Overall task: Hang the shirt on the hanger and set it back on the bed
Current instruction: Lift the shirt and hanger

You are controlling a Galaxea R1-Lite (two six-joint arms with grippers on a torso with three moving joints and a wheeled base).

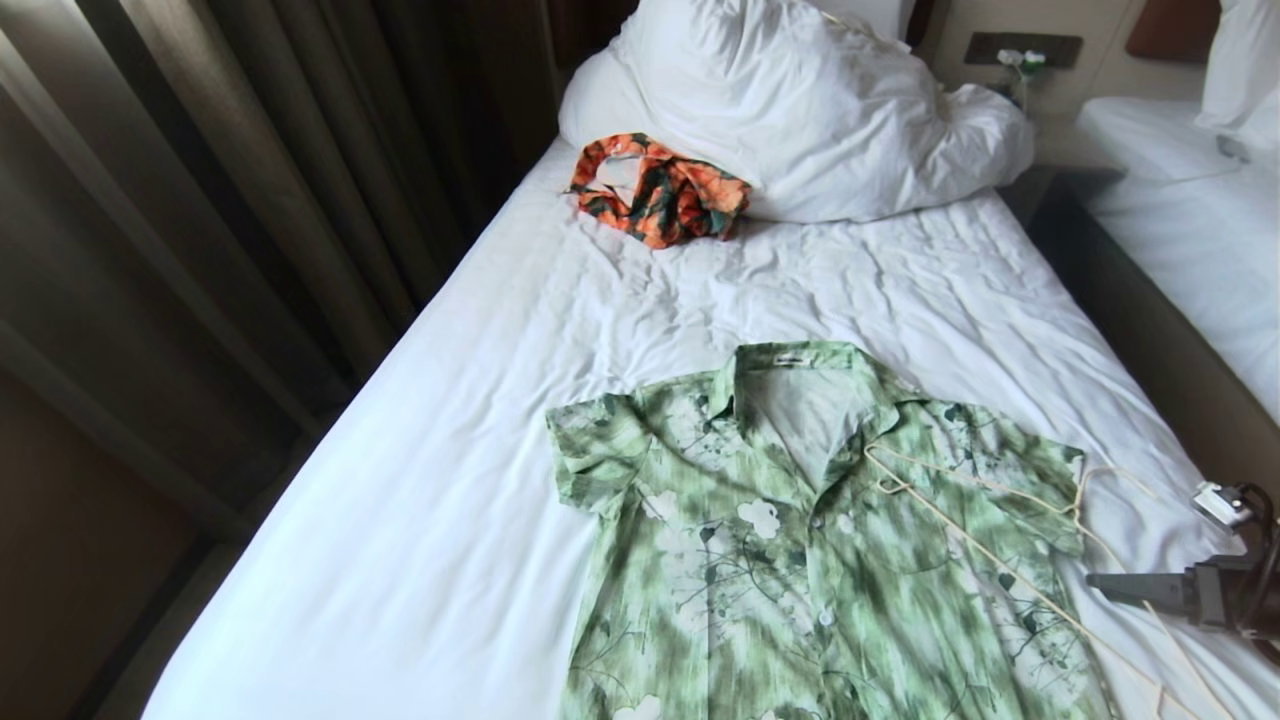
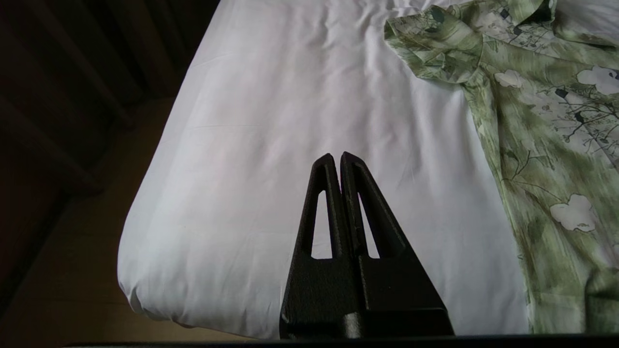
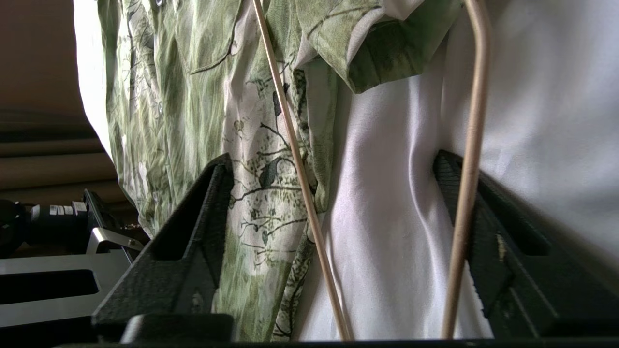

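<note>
The light green flowered shirt (image 1: 800,540) lies flat and face up on the bed (image 1: 450,450), collar toward the pillow. The thin cream hanger (image 1: 960,520) rests across the shirt's own left shoulder and reaches out onto the sheet. My right gripper (image 1: 1105,582) sits low at the bed's right side. In the right wrist view it (image 3: 332,159) is open, and both hanger (image 3: 300,174) rods pass between its spread fingers, ungripped, over the shirt (image 3: 193,96) edge and sheet. My left gripper (image 2: 337,157) is shut and empty above bare sheet, left of the shirt (image 2: 546,121).
An orange-and-dark-green garment (image 1: 660,190) lies bunched against the big white pillow (image 1: 800,110) at the head of the bed. Dark curtains (image 1: 200,200) run along the left side. A dark gap (image 1: 1130,300) separates this bed from a narrower white one (image 1: 1200,220).
</note>
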